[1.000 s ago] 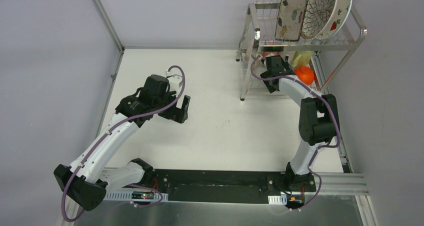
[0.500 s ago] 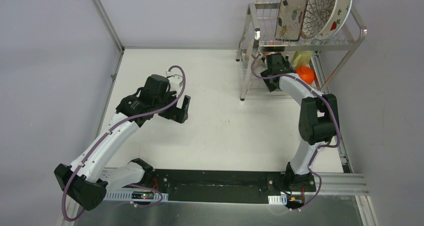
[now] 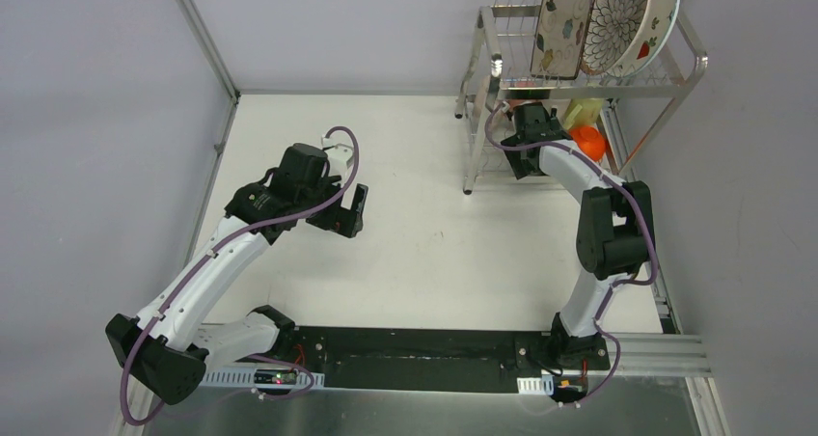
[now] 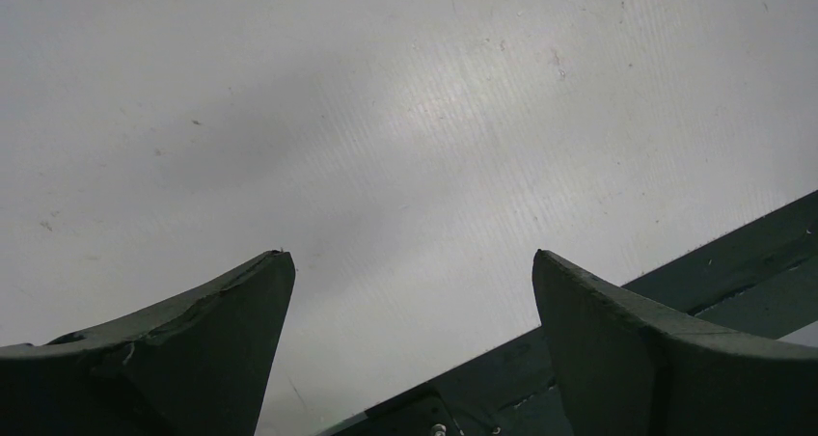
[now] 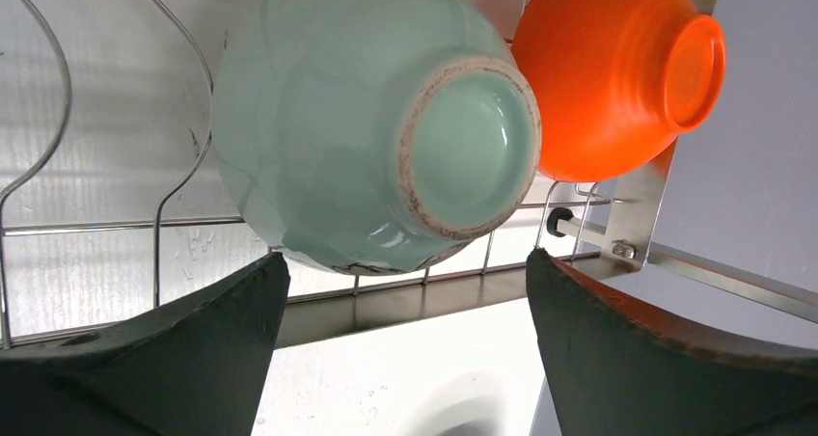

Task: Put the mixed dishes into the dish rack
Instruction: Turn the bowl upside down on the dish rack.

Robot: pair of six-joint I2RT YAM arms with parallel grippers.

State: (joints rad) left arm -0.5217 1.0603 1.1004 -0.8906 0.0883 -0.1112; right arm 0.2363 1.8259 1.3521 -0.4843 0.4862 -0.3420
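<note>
The dish rack (image 3: 690,69) stands at the far right. Its upper shelf holds a floral rectangular plate (image 3: 559,21), a brown-petal round plate (image 3: 617,16) and a strawberry white plate (image 3: 661,16), all on edge. On the lower wire shelf (image 5: 96,226) a pale green bowl (image 5: 367,127) lies tilted with its foot toward me, and a red-orange bowl (image 5: 608,69) sits to its right. My right gripper (image 5: 405,262) is open just in front of the green bowl, with nothing between its fingers. My left gripper (image 4: 410,262) hangs open over the bare table.
A yellow cup (image 3: 582,115) shows under the upper shelf, beside the red-orange bowl (image 3: 590,142). The rack's metal front bar (image 5: 415,306) runs right ahead of my right fingertips. Grey walls close in the white table (image 3: 415,166) on three sides.
My right jaws have spread slightly wider and the wrist has edged a little farther under the rack's upper shelf. The left arm has not moved.
</note>
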